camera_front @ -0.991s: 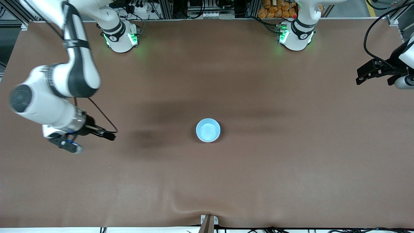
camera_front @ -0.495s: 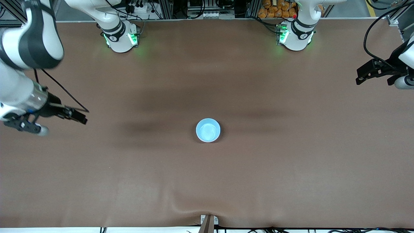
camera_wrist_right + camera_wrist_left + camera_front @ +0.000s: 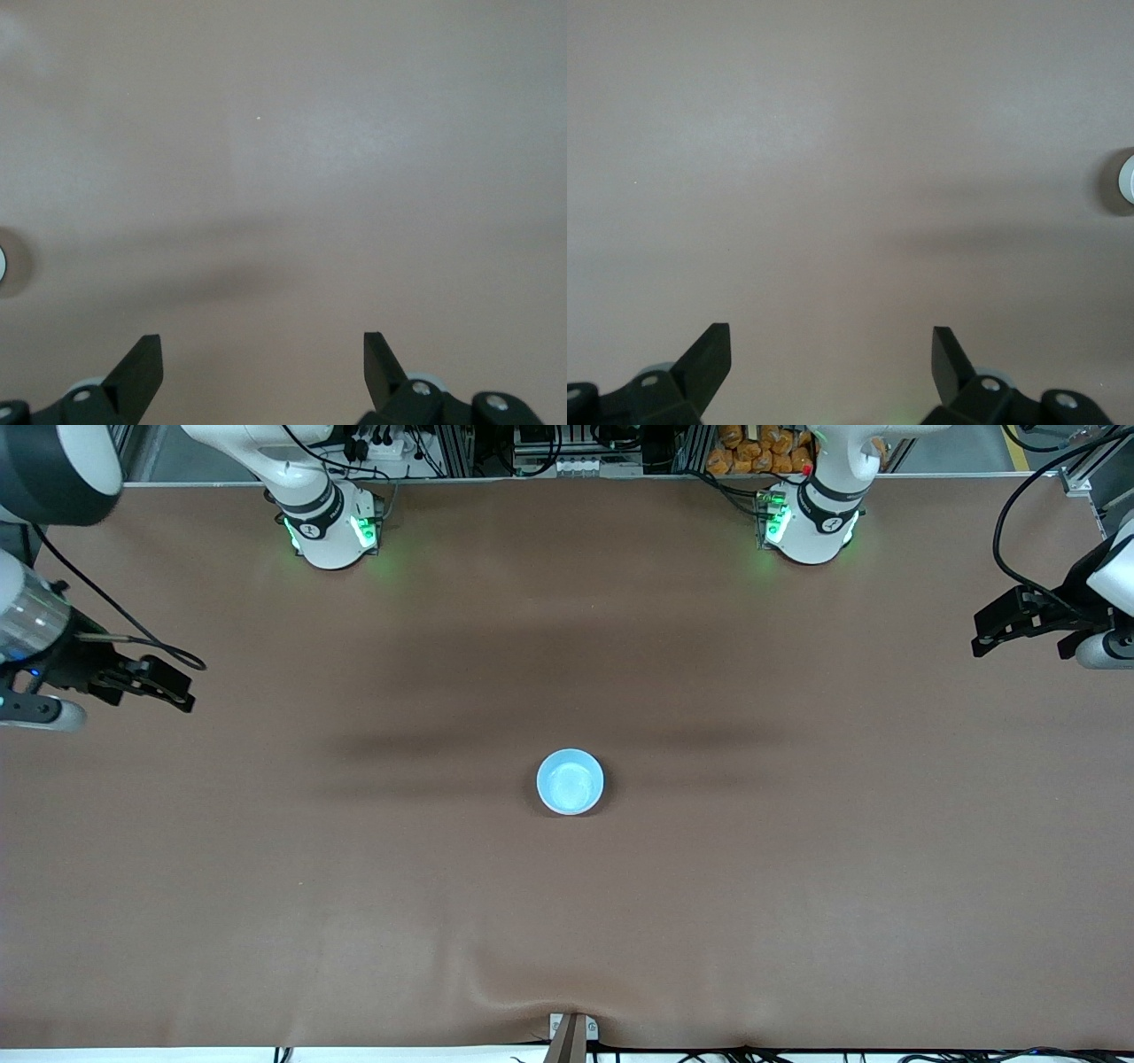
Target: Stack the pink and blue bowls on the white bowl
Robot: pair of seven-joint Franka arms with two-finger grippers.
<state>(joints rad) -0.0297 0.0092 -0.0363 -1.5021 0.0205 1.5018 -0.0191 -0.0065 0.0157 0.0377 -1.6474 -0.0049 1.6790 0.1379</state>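
A light blue bowl [image 3: 570,781] stands upright in the middle of the brown table. Only a sliver of the blue bowl [image 3: 1127,181] shows at the edge of the left wrist view, and the same bowl [image 3: 3,264] barely shows in the right wrist view. No pink bowl or white bowl can be seen. My right gripper [image 3: 182,689] hangs open and holding nothing over the right arm's end of the table; its own view shows the right gripper [image 3: 263,347] over bare cloth. My left gripper [image 3: 980,633] waits open over the left arm's end, and the left gripper [image 3: 830,341] is likewise over bare cloth.
The two arm bases [image 3: 330,527] [image 3: 811,522] stand along the table's farthest edge. A small metal bracket [image 3: 571,1032] sits at the nearest edge, where the brown cloth [image 3: 496,992] puckers. Cables hang beside the left gripper.
My right arm has swung away from the bowl toward its end of the table and toward the bases, its gripper still open. The left arm and the blue bowl have not moved.
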